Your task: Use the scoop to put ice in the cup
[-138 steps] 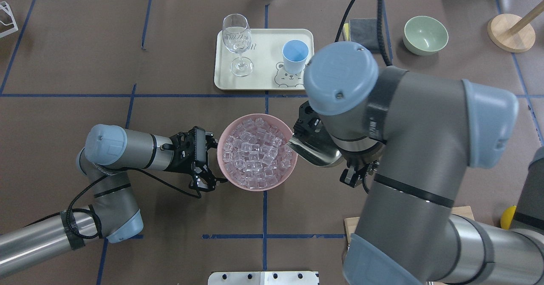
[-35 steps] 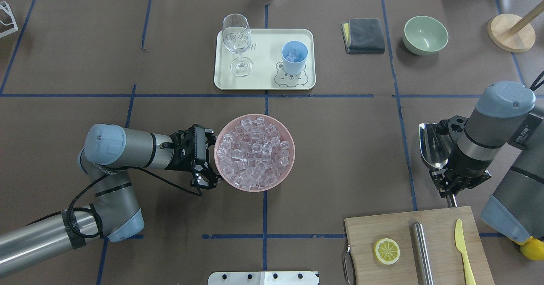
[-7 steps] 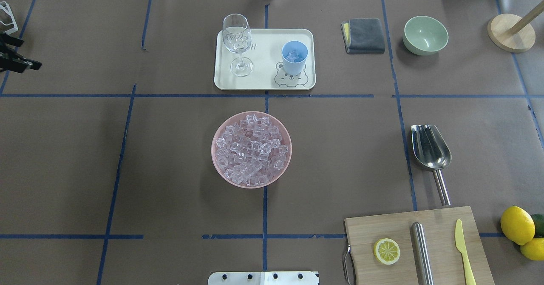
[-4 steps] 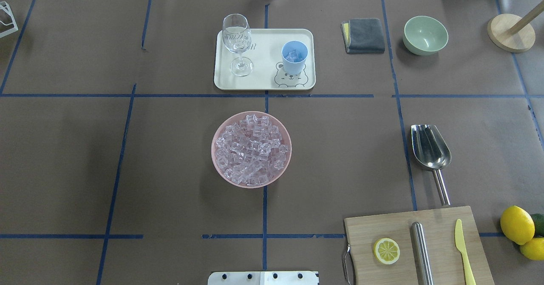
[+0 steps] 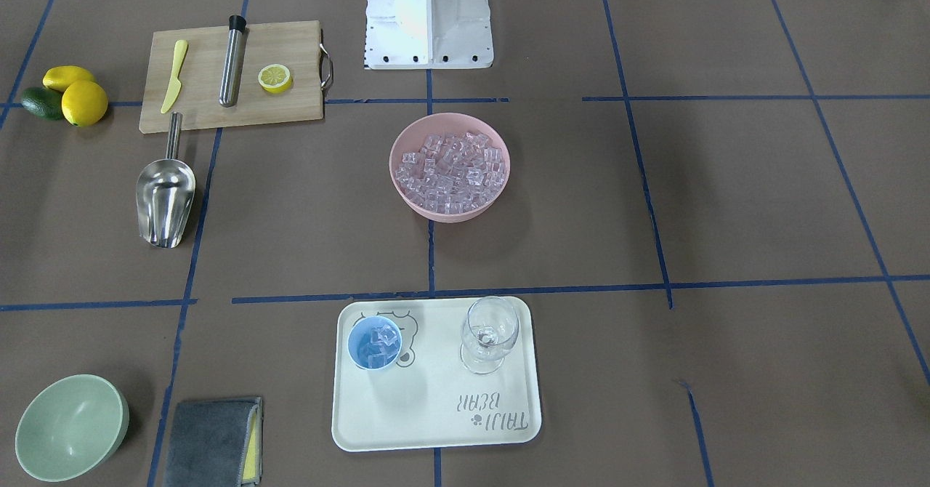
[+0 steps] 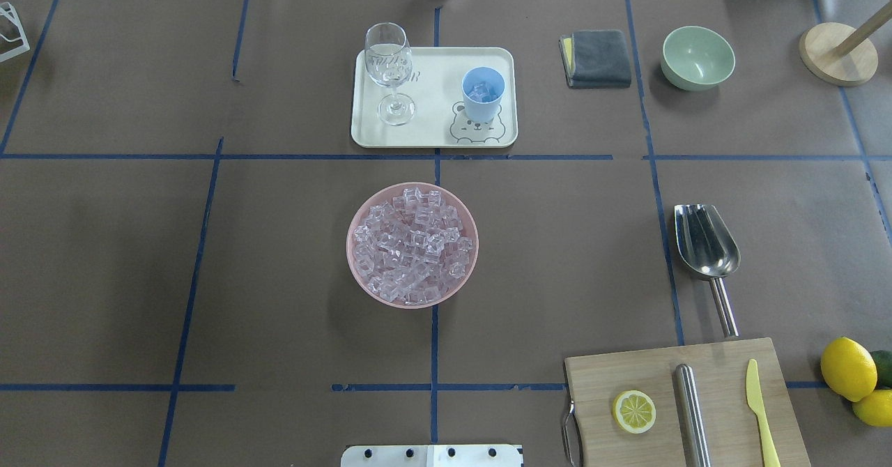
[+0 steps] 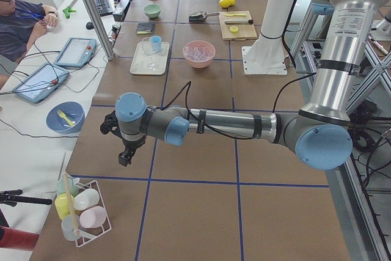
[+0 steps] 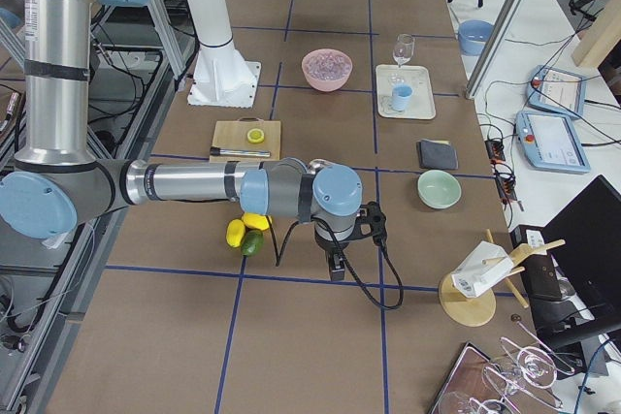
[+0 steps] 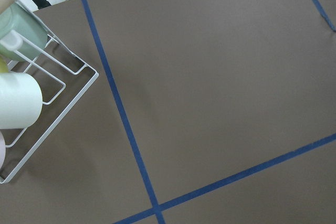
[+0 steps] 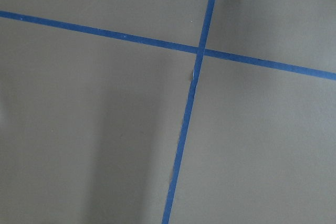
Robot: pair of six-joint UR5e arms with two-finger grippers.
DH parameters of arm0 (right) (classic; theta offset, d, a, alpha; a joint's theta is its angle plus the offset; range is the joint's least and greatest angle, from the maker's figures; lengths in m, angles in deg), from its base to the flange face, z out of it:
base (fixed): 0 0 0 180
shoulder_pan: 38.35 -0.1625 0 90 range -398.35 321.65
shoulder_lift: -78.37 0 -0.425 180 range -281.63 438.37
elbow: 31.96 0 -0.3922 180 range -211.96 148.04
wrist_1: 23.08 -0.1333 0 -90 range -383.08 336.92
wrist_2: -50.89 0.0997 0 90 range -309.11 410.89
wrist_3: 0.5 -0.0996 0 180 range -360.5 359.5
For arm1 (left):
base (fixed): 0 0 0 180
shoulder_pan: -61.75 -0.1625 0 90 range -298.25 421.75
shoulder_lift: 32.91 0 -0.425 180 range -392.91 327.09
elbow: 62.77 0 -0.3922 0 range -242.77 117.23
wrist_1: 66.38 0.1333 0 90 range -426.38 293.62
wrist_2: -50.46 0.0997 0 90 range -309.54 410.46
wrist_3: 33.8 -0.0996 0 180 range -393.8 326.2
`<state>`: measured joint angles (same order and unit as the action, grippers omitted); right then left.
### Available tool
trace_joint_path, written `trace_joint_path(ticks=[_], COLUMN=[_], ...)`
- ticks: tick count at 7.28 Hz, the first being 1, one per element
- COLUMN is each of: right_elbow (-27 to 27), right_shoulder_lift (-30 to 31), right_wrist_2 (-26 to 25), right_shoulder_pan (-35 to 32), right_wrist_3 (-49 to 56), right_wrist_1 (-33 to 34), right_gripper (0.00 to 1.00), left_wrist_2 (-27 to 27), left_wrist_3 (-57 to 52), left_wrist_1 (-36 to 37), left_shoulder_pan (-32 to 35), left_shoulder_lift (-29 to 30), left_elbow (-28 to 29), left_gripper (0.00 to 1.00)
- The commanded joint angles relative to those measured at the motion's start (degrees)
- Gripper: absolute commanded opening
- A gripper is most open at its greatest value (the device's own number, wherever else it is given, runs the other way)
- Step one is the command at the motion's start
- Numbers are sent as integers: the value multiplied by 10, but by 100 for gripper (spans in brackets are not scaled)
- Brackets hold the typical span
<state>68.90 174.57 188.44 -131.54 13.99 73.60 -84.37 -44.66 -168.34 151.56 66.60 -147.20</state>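
Note:
The light-blue cup point(image 6: 482, 110) stands on the cream tray point(image 6: 432, 115) with a few clear cubes of ice point(image 5: 375, 343) inside it. Many more ice cubes point(image 6: 412, 245) fill a pink bowl point(image 5: 407, 182) at the table's middle. The steel scoop point(image 6: 705, 247) lies empty on the table, handle toward the cutting board. Neither gripper is near these things. My left gripper point(image 7: 125, 154) hangs over the table's far left end and my right gripper point(image 8: 337, 267) over the far right end. They show only in the side views, and both are wide open.
A wine glass point(image 6: 389, 63) shares the tray. A grey cloth point(image 6: 595, 58), a green bowl point(image 6: 697, 56) and a wooden stand point(image 6: 837, 52) sit at the back right. A cutting board point(image 6: 723, 411) and lemons point(image 6: 847, 368) lie front right. A wire rack point(image 9: 52, 85) of cups stands below the left wrist.
One second ago my left gripper's tip still showed at the overhead view's left edge; it has since left that view. Bowl, scoop, cup and tray have not moved.

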Motion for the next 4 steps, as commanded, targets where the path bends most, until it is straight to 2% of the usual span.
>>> trace_joint_path(ticks=[1,3,4], right_elbow=[1,-3,-1], right_shoulder_lift=[2,4,3], right_wrist_2=[0,0,2], right_shoulder_pan=[0,0,0], right_wrist_3=[0,4,4], right_wrist_1=[0,0,0], right_gripper=[100,100,100], left_wrist_2=[12,-1,-36], left_wrist_3=[-12,-9,-3], left_wrist_1=[31,26,22], left_shoulder_pan=[26,36,38], left_shoulder_lift=[-38,-60,-74], left_elbow=[-20,-21,-22], left_gripper=[100,100,100])
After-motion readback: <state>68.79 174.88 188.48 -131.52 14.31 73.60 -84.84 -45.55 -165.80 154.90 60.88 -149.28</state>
